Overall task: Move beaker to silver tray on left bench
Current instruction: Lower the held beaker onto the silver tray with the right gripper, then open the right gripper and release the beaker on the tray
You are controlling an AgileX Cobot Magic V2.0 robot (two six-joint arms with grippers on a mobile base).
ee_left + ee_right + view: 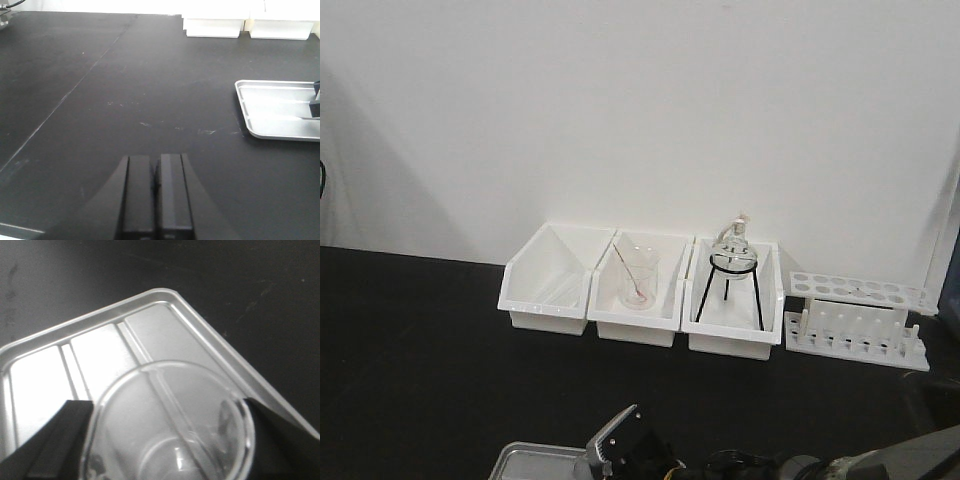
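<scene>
The clear glass beaker [170,425] sits between my right gripper's [170,445] two dark fingers [55,435], seen from above through its open mouth. The fingers touch both sides of the glass. The beaker is over the silver tray [100,345], near one of its rounded corners; I cannot tell if it rests on the tray. The tray lies on the black left bench [125,75] and shows at the right of the left wrist view [272,107]. My left gripper [156,167] is shut and empty, low over bare worktop left of the tray. A corner of the tray shows at the front view's bottom edge [525,460].
Three white bins [548,285] stand along the white wall; the middle one holds a beaker with a red-tipped rod [638,278], the right one a flask on a black tripod [732,262]. A white test-tube rack [857,320] stands right of them.
</scene>
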